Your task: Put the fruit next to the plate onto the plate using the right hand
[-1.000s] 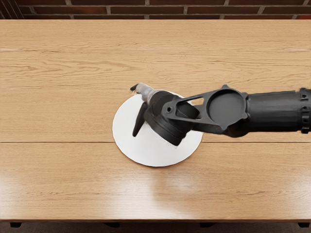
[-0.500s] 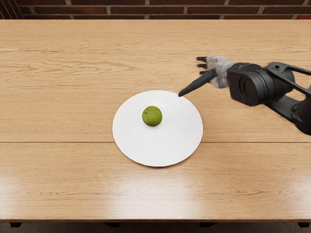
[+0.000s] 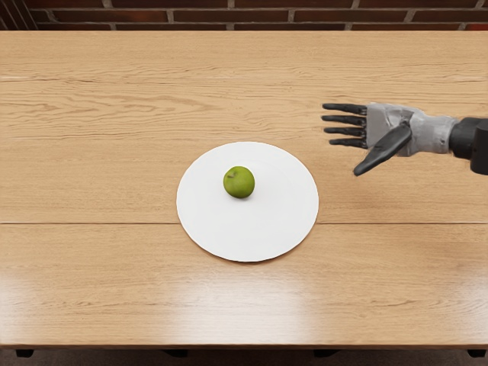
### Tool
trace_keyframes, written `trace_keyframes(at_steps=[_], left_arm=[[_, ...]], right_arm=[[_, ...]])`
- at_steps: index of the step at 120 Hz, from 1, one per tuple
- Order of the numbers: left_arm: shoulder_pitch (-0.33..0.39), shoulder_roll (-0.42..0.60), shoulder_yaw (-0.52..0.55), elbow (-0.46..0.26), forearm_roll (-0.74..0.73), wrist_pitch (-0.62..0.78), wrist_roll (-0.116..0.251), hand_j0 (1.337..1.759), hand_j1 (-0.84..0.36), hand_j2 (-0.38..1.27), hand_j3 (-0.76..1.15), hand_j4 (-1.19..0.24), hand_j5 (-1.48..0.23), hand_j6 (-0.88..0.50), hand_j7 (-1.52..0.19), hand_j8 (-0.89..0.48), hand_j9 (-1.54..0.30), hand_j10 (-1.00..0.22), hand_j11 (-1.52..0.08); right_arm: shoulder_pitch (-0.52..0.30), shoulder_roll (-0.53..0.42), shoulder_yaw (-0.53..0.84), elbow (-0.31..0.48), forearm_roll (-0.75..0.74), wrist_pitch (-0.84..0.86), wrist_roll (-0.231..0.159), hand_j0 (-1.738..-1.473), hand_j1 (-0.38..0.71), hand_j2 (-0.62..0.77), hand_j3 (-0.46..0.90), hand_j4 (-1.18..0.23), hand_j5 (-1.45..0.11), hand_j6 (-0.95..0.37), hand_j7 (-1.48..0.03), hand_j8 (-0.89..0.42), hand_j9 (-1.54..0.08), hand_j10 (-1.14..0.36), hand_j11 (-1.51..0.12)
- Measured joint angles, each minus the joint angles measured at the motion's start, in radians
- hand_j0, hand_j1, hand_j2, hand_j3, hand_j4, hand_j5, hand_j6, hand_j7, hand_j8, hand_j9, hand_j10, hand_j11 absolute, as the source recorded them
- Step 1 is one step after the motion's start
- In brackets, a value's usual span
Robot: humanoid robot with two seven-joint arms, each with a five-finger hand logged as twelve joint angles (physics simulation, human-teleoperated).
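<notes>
That green fruit (image 3: 239, 182) is on the plate (image 3: 284, 223), looks firm, probably light, prone to roll, so grab it round the middle. Meanwhile the right hand (image 3: 377, 131) hovers nearby, fingers spread, empty.

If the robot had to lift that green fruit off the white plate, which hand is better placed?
Probably the right. The right hand hovers open over the table, to the right of the plate, where the fruit sits. No left arm shows in the picture.
</notes>
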Motion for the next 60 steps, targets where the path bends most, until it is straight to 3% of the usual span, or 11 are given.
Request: trace_keyframes(at_steps=[23, 60], left_arm=[[0.0, 0.0, 0.0, 0.0, 0.0, 0.0, 0.0, 1.658, 0.34, 0.0, 0.0, -0.01, -0.01, -0.01, -0.01, -0.01, -0.01, -0.01, -0.01], [0.0, 0.0, 0.0, 0.0, 0.0, 0.0, 0.0, 1.658, 0.34, 0.0, 0.0, -0.01, -0.01, -0.01, -0.01, -0.01, -0.01, -0.01, -0.01]], right_arm=[[-0.134, -0.028, 0.11, -0.093, 0.171, 0.042, 0.0, -1.658, -0.35, 0.0, 0.0, 0.0, 0.0, 0.0, 0.0, 0.0, 0.0, 0.0, 0.0], [-0.224, -0.071, 0.163, -0.08, 0.272, 0.049, 0.0, -1.658, -0.35, 0.0, 0.0, 0.0, 0.0, 0.0, 0.0, 0.0, 0.0, 0.0, 0.0]])
